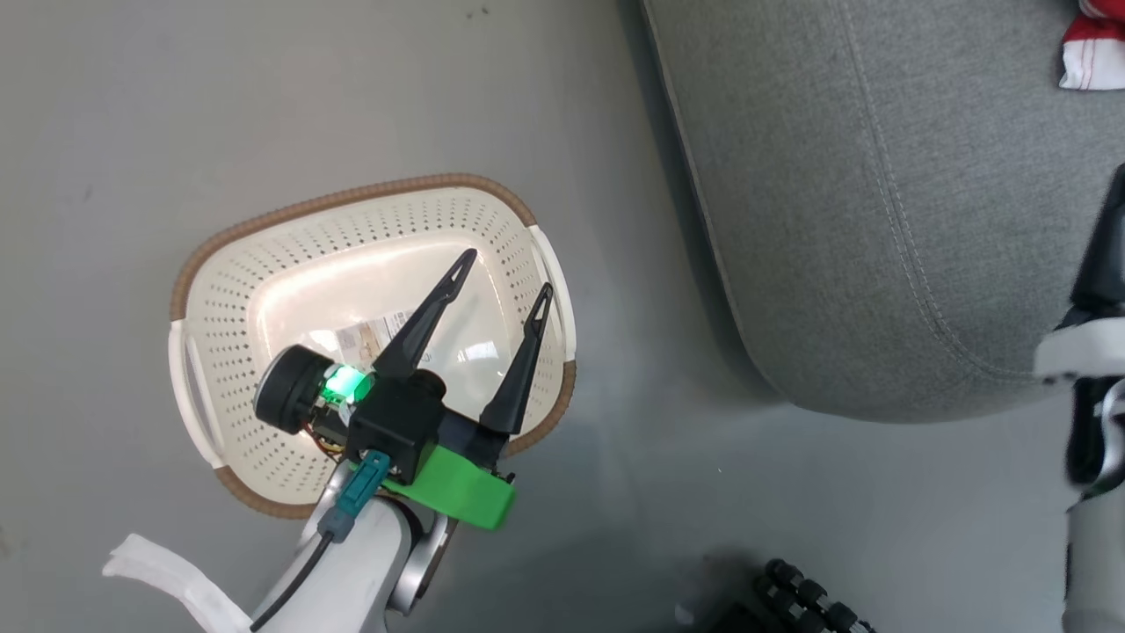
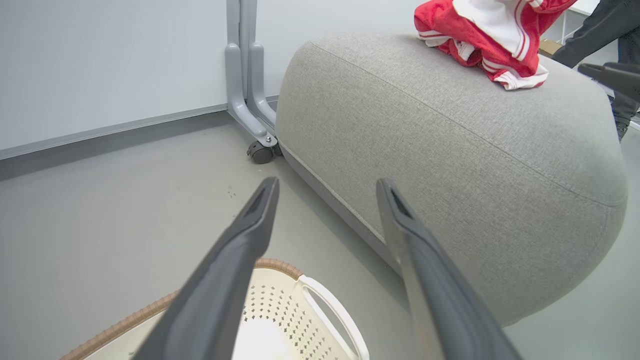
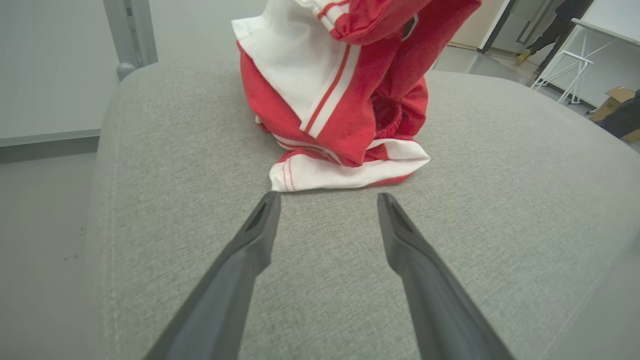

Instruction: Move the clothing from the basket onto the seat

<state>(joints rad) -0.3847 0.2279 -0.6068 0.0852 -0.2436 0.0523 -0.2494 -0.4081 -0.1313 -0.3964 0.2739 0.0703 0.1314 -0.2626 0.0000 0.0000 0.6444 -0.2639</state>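
Both gape empty: left end effector (image 1: 508,272), right end effector (image 3: 328,197); clothing (image 3: 345,110) cropped atop seat (image 3: 500,200).

One basket (image 1: 220,334), and I count two white handles (image 1: 555,281) on it and one label (image 1: 378,338) on its bottom. One grey seat (image 1: 879,220). One heap of red-and-white clothing (image 3: 345,100); how many garments are bundled in it, I can't tell. Two grippers, the left gripper (image 1: 505,272) and the right gripper (image 3: 327,200), with two dark fingers (image 3: 250,250) apiece, four in all. One caster wheel (image 2: 261,151). One cardboard box (image 3: 617,97).
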